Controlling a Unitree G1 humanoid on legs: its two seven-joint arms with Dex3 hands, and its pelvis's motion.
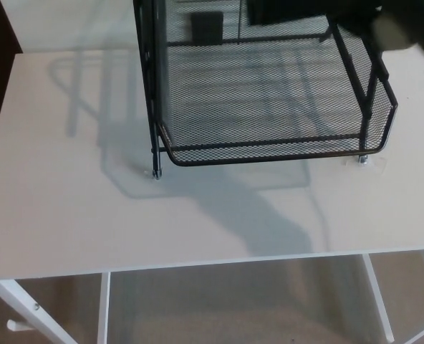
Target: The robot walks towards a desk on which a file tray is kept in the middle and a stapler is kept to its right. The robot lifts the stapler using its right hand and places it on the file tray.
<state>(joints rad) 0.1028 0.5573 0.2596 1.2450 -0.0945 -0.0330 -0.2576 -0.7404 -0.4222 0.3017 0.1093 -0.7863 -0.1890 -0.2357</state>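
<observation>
The black wire-mesh file tray (269,143) stands on the white desk (69,215), in the upper middle of the head view. Over the tray's back right corner, at the picture's top edge, hangs a dark blurred shape that looks like my right hand (309,11), with a pale blurred part of the arm (402,30) behind it. Whether it holds the stapler cannot be made out, and no stapler shows on the desk. A broad shadow falls on the desk in front of the tray. My left hand does not show.
A small dark block (205,27) shows through the mesh behind the tray. The desk's front edge (198,264) runs across the lower picture, with white legs (26,309) and beige floor below it.
</observation>
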